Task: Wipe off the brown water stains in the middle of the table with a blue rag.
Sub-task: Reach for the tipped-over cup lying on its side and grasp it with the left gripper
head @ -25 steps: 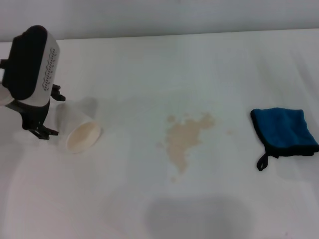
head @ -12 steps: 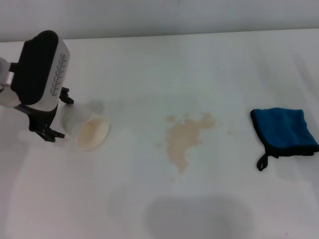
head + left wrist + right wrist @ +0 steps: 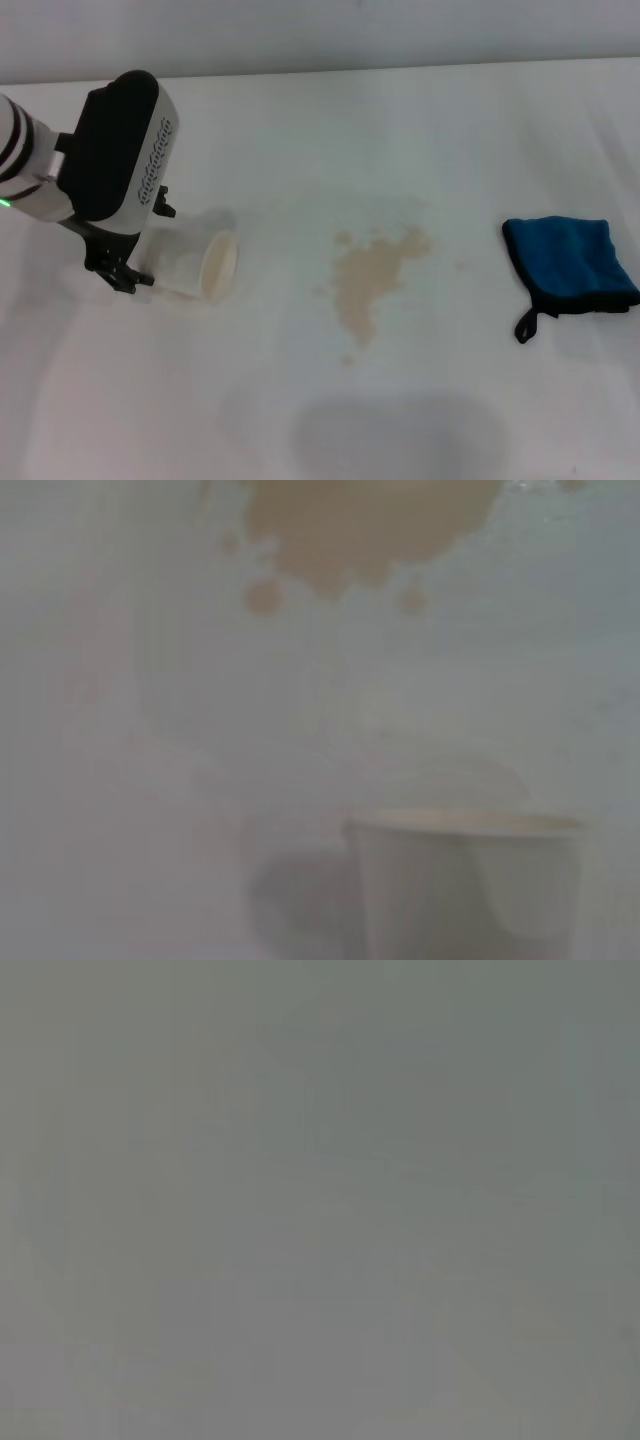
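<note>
The brown water stains [image 3: 372,275] form a pale tan splotch with small droplets in the middle of the white table [image 3: 330,120]. They also show in the left wrist view [image 3: 360,520]. The blue rag [image 3: 570,258] lies flat at the right, its black loop toward the front. My left gripper [image 3: 148,245] is at the left, open at a white paper cup [image 3: 195,262] lying on its side, mouth toward the stains. The cup also shows in the left wrist view [image 3: 460,880]. My right gripper is out of view; its wrist view shows only plain grey.
The table's far edge meets a pale wall at the back. A soft grey shadow lies on the table near the front middle.
My left gripper has moved right and slightly to the front, pushing the white cup closer to the stains. The rag and stains have not moved.
</note>
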